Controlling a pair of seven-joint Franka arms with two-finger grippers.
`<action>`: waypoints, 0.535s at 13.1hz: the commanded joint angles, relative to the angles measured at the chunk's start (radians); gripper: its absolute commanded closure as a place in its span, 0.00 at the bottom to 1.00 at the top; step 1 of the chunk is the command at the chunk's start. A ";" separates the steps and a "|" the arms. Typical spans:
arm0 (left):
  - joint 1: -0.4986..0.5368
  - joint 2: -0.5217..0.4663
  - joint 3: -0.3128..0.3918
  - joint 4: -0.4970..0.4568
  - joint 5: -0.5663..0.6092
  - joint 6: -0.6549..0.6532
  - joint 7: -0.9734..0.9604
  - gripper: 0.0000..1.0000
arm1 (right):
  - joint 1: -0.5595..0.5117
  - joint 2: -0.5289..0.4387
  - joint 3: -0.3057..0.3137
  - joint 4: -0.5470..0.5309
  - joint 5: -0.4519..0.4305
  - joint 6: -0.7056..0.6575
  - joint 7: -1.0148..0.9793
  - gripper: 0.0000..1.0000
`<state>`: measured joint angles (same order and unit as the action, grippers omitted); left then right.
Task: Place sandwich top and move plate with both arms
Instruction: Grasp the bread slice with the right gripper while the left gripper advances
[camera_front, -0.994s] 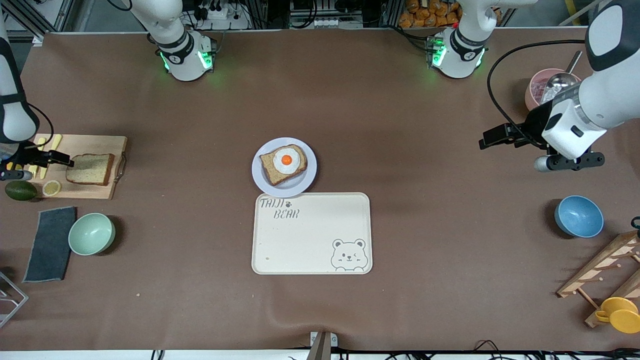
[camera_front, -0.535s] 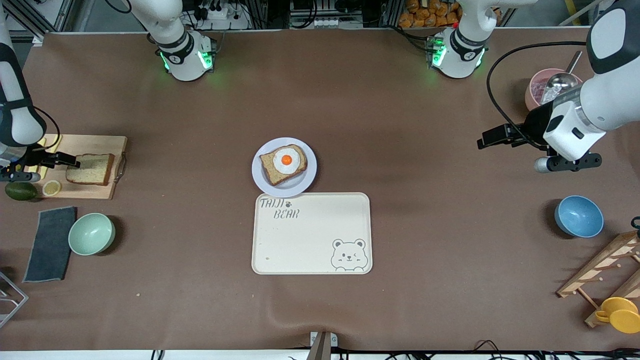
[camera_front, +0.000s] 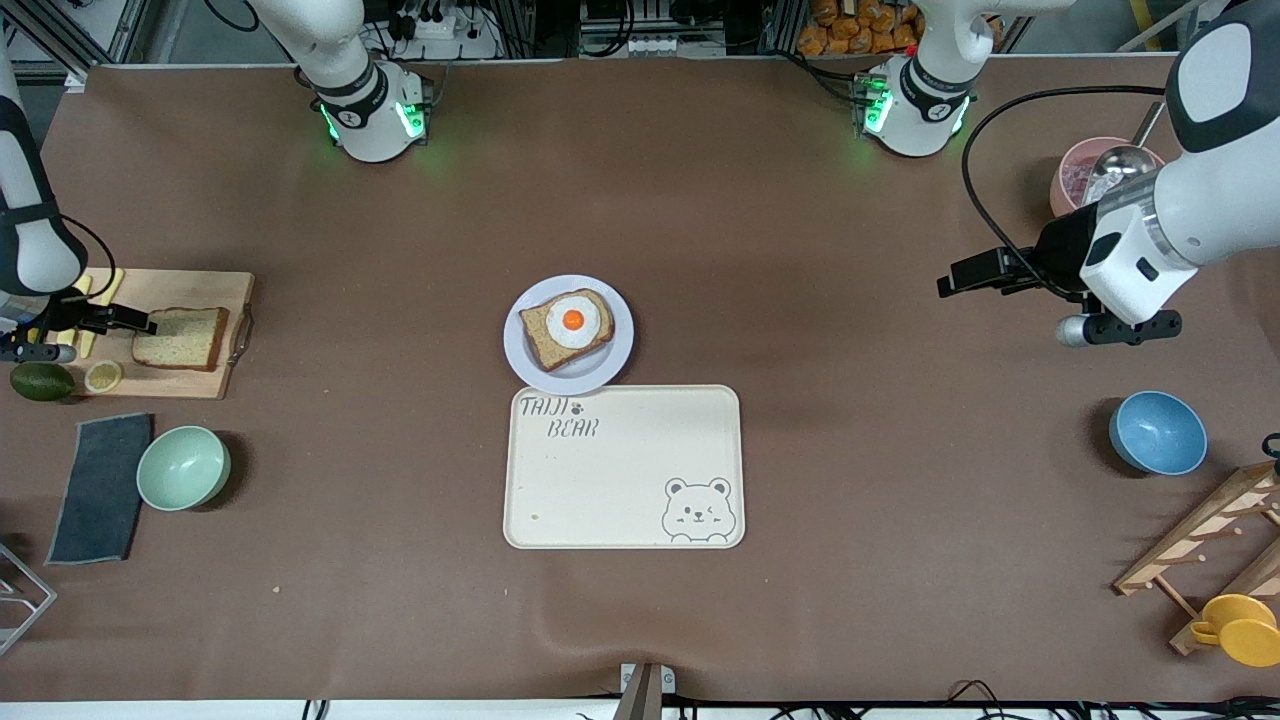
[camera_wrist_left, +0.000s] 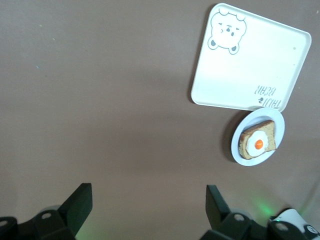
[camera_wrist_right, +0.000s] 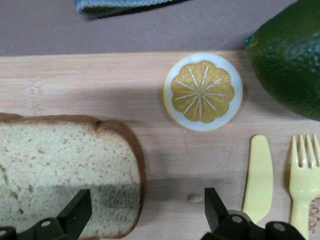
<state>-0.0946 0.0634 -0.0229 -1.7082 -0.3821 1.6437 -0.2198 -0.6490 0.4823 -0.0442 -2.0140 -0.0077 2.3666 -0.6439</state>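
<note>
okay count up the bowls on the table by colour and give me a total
Green bowl: 1
Blue bowl: 1
Pink bowl, with a metal scoop in it: 1
Total: 3

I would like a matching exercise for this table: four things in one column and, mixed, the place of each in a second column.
Things:
1. sandwich top
2. egg slice
3. plate
4. right tool

Places:
a. on the plate
b. over the cutting board, open, at the bread's edge
c. on the cutting board
d. beside the bear tray, farther from the front camera

Pairs: 1-c, 2-a, 3-d, 4-b
</note>
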 joint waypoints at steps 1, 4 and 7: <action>0.007 -0.010 -0.003 -0.016 -0.035 0.012 0.013 0.00 | -0.026 0.025 0.021 0.037 -0.008 -0.009 -0.005 0.00; 0.007 -0.008 -0.003 -0.030 -0.064 0.011 0.014 0.00 | -0.026 0.027 0.021 0.035 -0.006 -0.009 0.001 0.00; 0.000 -0.007 -0.005 -0.036 -0.072 0.027 0.025 0.00 | -0.023 0.029 0.021 0.035 -0.006 -0.020 0.004 0.00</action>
<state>-0.0951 0.0634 -0.0238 -1.7300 -0.4302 1.6475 -0.2165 -0.6490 0.5000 -0.0437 -1.9984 -0.0074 2.3650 -0.6431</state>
